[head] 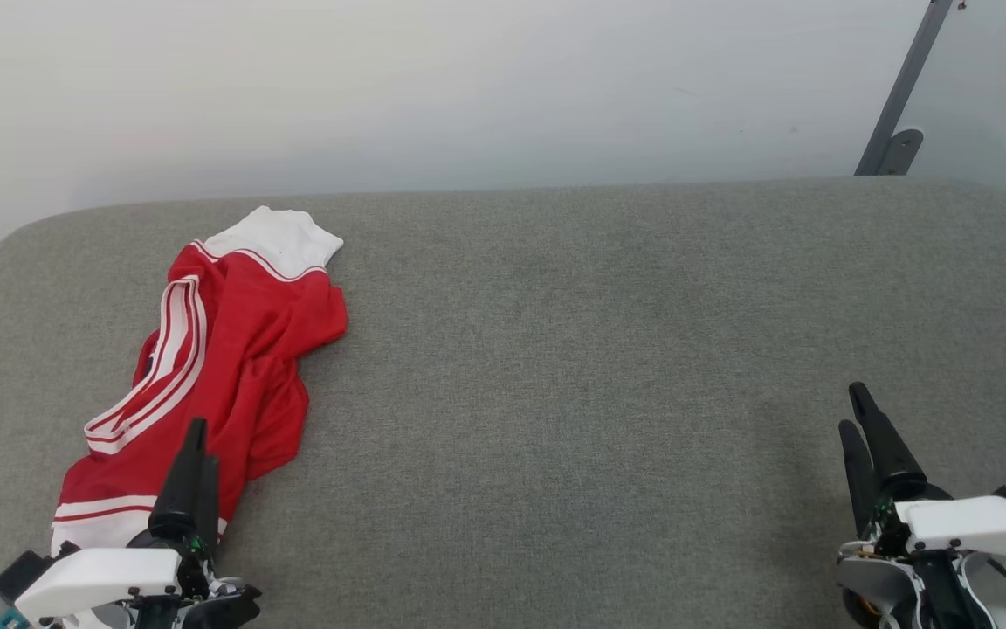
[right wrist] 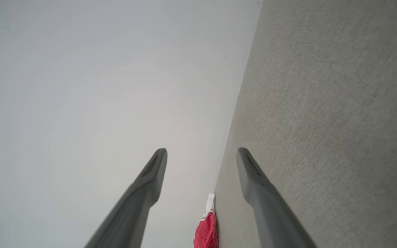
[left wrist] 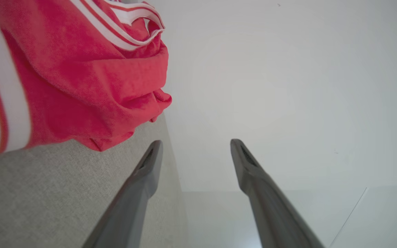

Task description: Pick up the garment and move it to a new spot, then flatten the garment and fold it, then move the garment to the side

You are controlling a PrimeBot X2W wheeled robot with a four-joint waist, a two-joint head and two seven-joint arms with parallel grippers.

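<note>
Red crumpled garment (head: 223, 349) on left part of grey padded surface (head: 599, 349), left gripper (left wrist: 195, 143) at surface's near-left edge, fingers spread wide, empty, right gripper (right wrist: 202, 151) at surface's near-right edge, equally wide, empty

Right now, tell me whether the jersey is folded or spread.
Neither: the garment lies crumpled, bunched and twisted on the grey cushion, no neat edges.

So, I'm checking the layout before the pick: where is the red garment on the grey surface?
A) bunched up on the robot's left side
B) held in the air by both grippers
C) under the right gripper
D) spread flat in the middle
A: the garment lies crumpled on the left part of the grey surface, just ahead of the open left gripper and far from the right gripper.
</note>
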